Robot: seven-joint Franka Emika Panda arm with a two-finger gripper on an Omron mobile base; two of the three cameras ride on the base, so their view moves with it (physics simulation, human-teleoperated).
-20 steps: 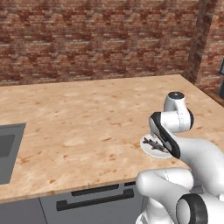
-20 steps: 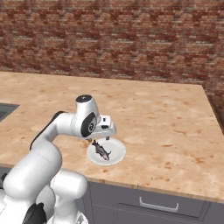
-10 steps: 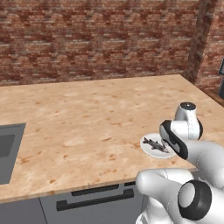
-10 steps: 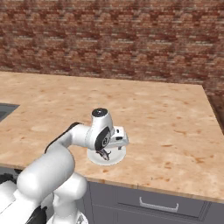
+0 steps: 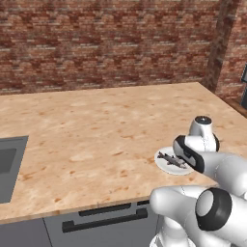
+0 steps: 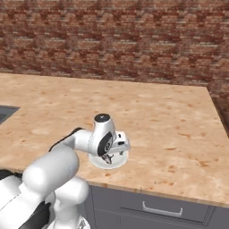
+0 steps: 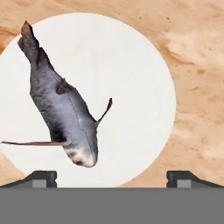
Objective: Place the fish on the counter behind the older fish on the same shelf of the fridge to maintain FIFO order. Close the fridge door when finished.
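My gripper [image 7: 111, 177] is spread wide, tips at the bottom left and bottom right of the hand view, nothing between them, hovering right over a white plate [image 7: 140, 87]. The fish [image 7: 61, 100] lies on that plate, left of centre in the hand view, tail toward the upper left. In the left base view the plate [image 5: 164, 166] sits on the counter [image 5: 87, 130] at lower right near the front edge, fish [image 5: 172, 159] on it, arm partly covering it.
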